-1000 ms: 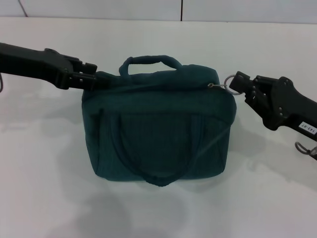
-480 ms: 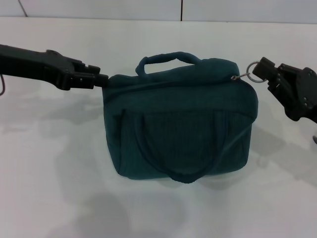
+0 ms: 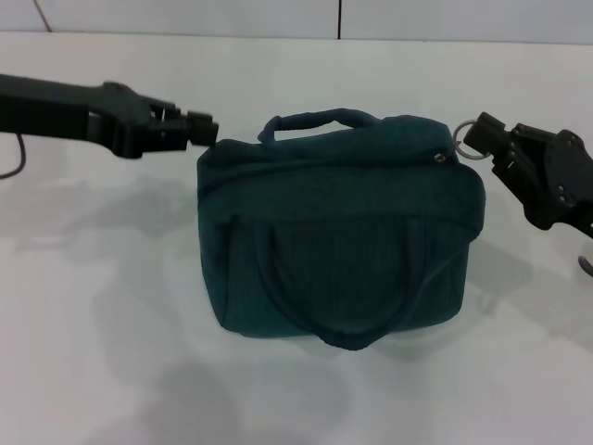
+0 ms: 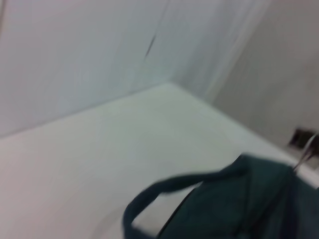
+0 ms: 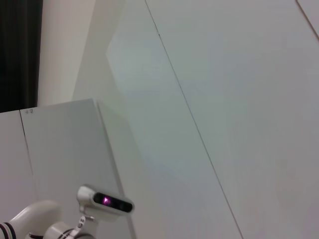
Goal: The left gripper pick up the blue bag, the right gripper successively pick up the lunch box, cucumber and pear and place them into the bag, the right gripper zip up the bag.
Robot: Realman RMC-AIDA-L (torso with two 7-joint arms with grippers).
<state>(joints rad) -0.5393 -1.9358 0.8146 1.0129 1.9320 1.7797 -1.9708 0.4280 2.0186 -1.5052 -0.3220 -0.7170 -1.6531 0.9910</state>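
Reaching in from the left of the head view, the left gripper point(image 3: 206, 130) sits at the bag's upper left corner, its black fingertips just beside the fabric edge; whether they pinch the cloth or stand a little clear of it cannot be told, and they are only slightly apart. The blue bag point(image 3: 338, 236) stands upright on the white table point(image 3: 93, 324), dark teal, bulging and closed along the top. One carry handle point(image 3: 320, 120) arches up behind the top seam and a second strap loops down across the front face. In the left wrist view the bag point(image 4: 239, 204) fills the lower corner with that handle point(image 4: 159, 191) curving out over the table.

At the bag's upper right corner a metal zipper ring point(image 3: 466, 144) sticks out from the end of the zip. The right gripper point(image 3: 486, 137) comes in from the right edge of the head view, its tip touching that ring and seeming to have hold of it, though the fingers themselves are too dark to tell apart. The right wrist view shows only white wall panels and a small camera unit point(image 5: 105, 200) with a pink light.
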